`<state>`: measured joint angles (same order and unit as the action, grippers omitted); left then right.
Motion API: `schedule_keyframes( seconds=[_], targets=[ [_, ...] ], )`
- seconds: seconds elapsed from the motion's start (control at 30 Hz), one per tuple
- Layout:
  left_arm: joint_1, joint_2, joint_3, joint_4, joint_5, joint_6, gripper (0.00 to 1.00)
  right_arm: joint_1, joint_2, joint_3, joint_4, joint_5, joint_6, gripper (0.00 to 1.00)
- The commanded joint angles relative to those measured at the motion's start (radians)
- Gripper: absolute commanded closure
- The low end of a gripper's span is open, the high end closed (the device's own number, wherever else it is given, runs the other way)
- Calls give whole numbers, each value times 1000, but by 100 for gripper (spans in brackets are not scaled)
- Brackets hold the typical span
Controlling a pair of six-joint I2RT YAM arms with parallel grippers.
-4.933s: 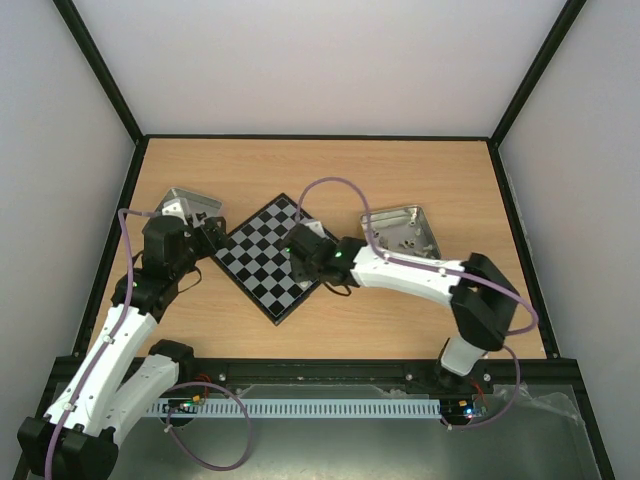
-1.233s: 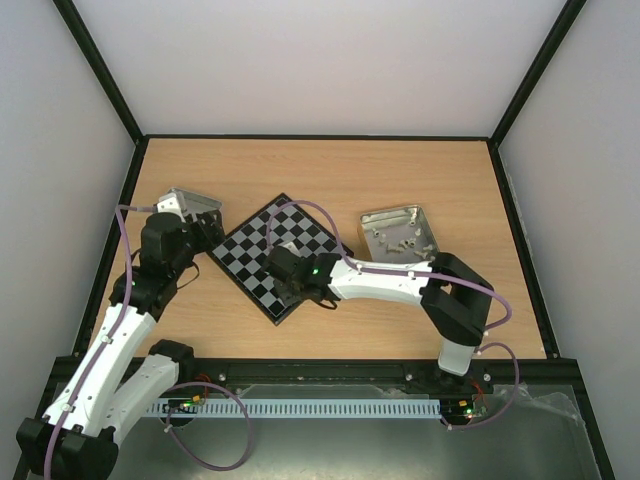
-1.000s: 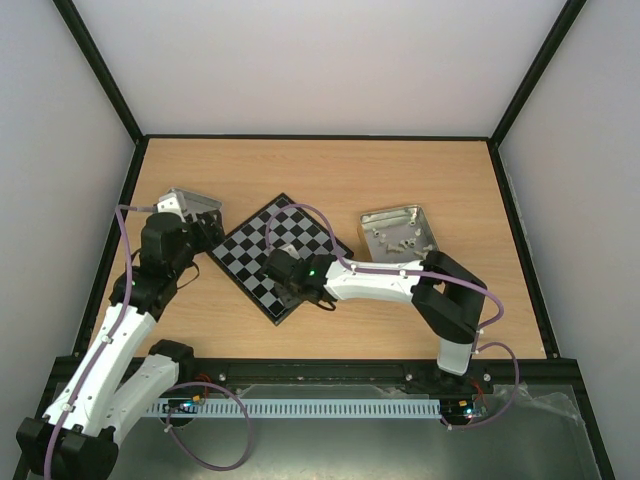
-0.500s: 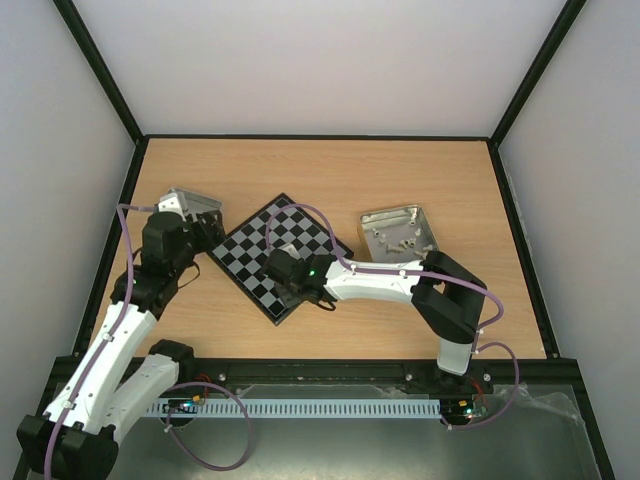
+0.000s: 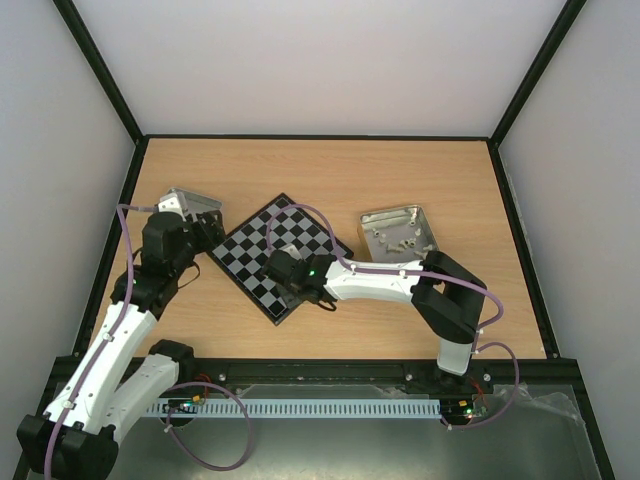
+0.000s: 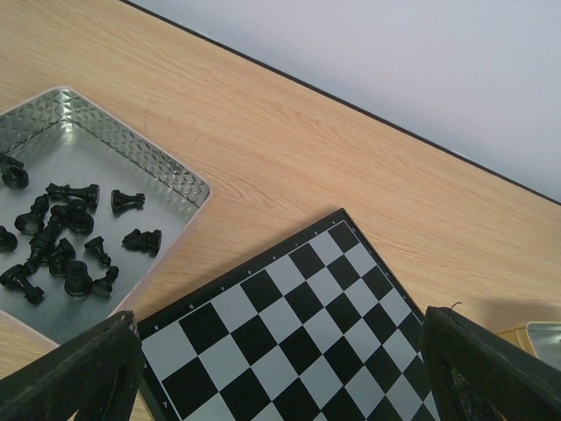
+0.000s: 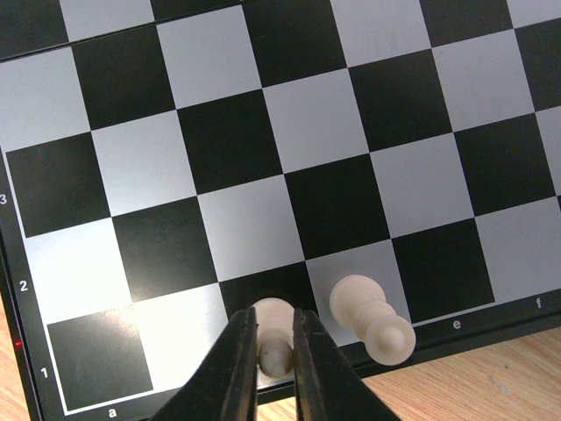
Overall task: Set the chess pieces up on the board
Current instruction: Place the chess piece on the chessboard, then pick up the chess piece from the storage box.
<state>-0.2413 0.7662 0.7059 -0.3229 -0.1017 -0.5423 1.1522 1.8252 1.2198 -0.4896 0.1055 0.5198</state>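
The board (image 5: 255, 250) lies tilted like a diamond between the two arms. My right gripper (image 7: 274, 311) hangs over its near corner row. Its jaws stand a sliver apart on either side of the head of a cream chess piece (image 7: 273, 360), which stands upright on a dark first-row square. A second cream piece (image 7: 368, 320) stands on the light square to its right. My left gripper (image 6: 280, 373) is open wide above the board's left corner (image 6: 289, 324), with nothing between its fingers.
A metal tray (image 6: 180, 180) of black pieces (image 6: 61, 228) sits left of the board. Another metal tray (image 5: 400, 232) right of the board holds several white pieces (image 5: 402, 244). Bare wooden table surrounds both, and black frame rails edge it.
Over the last second the arms have barely shifted. About five seconds ago the right gripper was over the board's right side; it is now at the near corner.
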Motion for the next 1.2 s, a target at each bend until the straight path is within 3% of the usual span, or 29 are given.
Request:
schedule_keyframes(
  seconds=[0.0,0.17,0.5,0.63,0.87,0.97,1.17],
  targets=[
    [-1,1,-8,8,2,-2,12,4,-6,13,-35,17,5,81],
    [-1,-2,-2,6,3,0,12,4,-53,35,-29,20,20,76],
    [0,-11,0,7,10,2,12,-41,-220,5,16,201,97,73],
    [-1,-13,4,8,20,6,12,-147,-296,-64,23,245,121,69],
    [-1,-9,-4,43,92,38,12,-449,-442,-193,39,215,123,59],
    [0,-16,-14,71,125,47,12,-552,-435,-233,42,154,92,53],
    [-1,-33,-28,92,147,54,11,-695,-355,-275,82,22,50,55]
  ],
)
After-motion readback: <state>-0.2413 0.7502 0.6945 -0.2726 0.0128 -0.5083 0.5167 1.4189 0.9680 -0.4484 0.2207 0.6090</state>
